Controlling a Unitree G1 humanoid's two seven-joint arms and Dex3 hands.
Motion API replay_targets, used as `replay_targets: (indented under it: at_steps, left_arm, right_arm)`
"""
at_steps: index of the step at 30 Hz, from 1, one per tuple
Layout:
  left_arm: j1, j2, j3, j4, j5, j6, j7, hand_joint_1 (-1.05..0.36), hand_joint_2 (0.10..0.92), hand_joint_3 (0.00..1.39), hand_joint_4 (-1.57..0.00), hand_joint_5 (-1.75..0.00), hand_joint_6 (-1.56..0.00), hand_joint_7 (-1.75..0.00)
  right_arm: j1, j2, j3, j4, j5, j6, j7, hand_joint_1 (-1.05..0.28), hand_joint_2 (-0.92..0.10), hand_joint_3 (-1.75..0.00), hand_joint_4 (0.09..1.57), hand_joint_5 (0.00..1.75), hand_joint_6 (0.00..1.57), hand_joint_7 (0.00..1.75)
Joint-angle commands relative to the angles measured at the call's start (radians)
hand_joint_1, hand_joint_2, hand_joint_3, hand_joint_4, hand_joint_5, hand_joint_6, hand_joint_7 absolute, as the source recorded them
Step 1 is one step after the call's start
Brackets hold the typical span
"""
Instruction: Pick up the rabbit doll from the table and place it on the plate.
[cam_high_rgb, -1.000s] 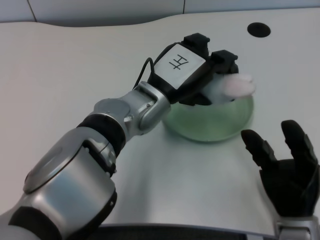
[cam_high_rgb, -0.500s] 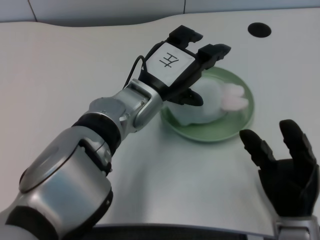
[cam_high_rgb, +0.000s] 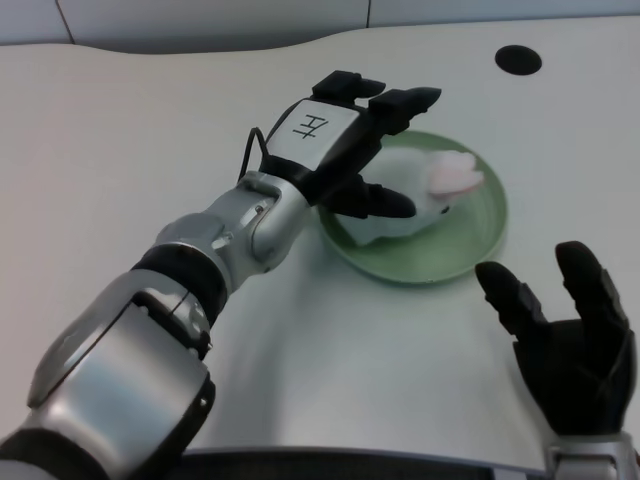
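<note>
Rabbit doll (cam_high_rgb: 420, 195) lies on its side in the green plate (cam_high_rgb: 470, 245), pink ears toward the plate's right. Left hand (cam_high_rgb: 345, 140) hovers over the plate's left edge, fingers (cam_high_rgb: 405, 98) spread apart, holding nothing, thumb just beside the doll. Plate sits on the white surface (cam_high_rgb: 130, 130); black hole (cam_high_rgb: 518, 59) behind it.

A white worktop (cam_high_rgb: 120, 150) fills nearly the whole view, matte and evenly lit, with soft shadows and no hard glare. Its far edge runs in a gentle curve, lower at the far left and rising toward the far right. A round black hole (cam_high_rgb: 518, 59) sits in the surface at the far right. Beyond the far edge stands a pale grey-blue wall (cam_high_rgb: 200, 18) of panels split by thin dark vertical seams. The near edge curves, with a dark band below it.
</note>
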Motion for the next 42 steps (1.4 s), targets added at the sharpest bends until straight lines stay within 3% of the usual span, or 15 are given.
replay_targets:
  at_steps: [1,5,8,10,14,20,29,32,42]
  left_arm:
    - [0.157,-0.040,0.388,-0.050,-0.488,-0.131,-0.463,-0.92,0.921,0.34,-0.11,-0.32,-0.22,-0.01]
    - [0.189,-0.051,0.517,-0.077,-0.653,-0.096,-0.648,-0.95,0.921,0.38,-0.18,-0.25,-0.23,-0.01]
    - [0.267,-0.085,0.733,-0.142,-0.969,0.055,-1.060,-0.85,0.921,0.45,-0.13,-0.17,-0.14,0.00]
    - [0.314,-0.099,0.806,-0.161,-1.078,0.111,-1.234,-0.82,0.921,0.50,-0.10,-0.13,-0.09,0.00]
    - [0.362,-0.115,0.873,-0.172,-1.171,0.182,-1.384,-0.80,0.921,0.50,-0.10,-0.12,-0.07,0.00]
    - [0.475,-0.142,0.948,-0.191,-1.241,0.249,-1.463,-0.85,0.921,0.47,-0.19,-0.15,-0.13,-0.03]
    - [0.585,-0.160,0.997,-0.202,-1.270,0.283,-1.476,-0.84,0.921,0.49,-0.27,-0.17,-0.21,-0.04]
    - [0.589,-0.160,1.013,-0.206,-1.277,0.290,-1.471,-0.82,0.921,0.48,-0.31,-0.17,-0.24,-0.04]
    - [0.590,-0.166,1.010,-0.205,-1.258,0.262,-1.459,-0.80,0.921,0.46,-0.37,-0.16,-0.31,-0.04]
  right_arm:
    - [-0.015,0.024,-0.006,0.031,-0.007,-0.002,-0.020,-0.79,-0.92,-0.16,0.95,0.00,0.90,0.00]
    - [-0.025,0.016,-0.003,0.046,-0.016,0.005,-0.024,-0.80,-0.92,-0.15,0.95,0.01,0.89,0.00]
    - [-0.045,0.016,0.007,0.069,-0.053,-0.013,-0.070,-0.82,-0.92,-0.16,0.95,0.01,0.90,0.00]
    - [-0.058,0.013,0.008,0.088,-0.065,-0.009,-0.077,-0.82,-0.92,-0.17,0.95,0.00,0.90,0.00]
    - [-0.075,0.007,0.004,0.115,-0.069,0.009,-0.077,-0.82,-0.92,-0.15,0.95,0.00,0.90,0.00]
    - [-0.102,-0.005,-0.008,0.167,-0.087,-0.002,-0.076,-0.83,-0.92,-0.12,0.96,0.01,0.92,0.01]
    - [-0.113,-0.010,-0.012,0.188,-0.103,-0.015,-0.081,-0.83,-0.92,-0.13,0.96,0.01,0.93,0.01]
    - [-0.122,-0.016,-0.018,0.202,-0.102,-0.009,-0.063,-0.83,-0.92,-0.13,0.96,0.00,0.92,0.00]
    - [-0.119,-0.014,-0.023,0.191,-0.110,0.001,-0.080,-0.83,-0.92,-0.13,0.97,0.01,0.93,0.00]
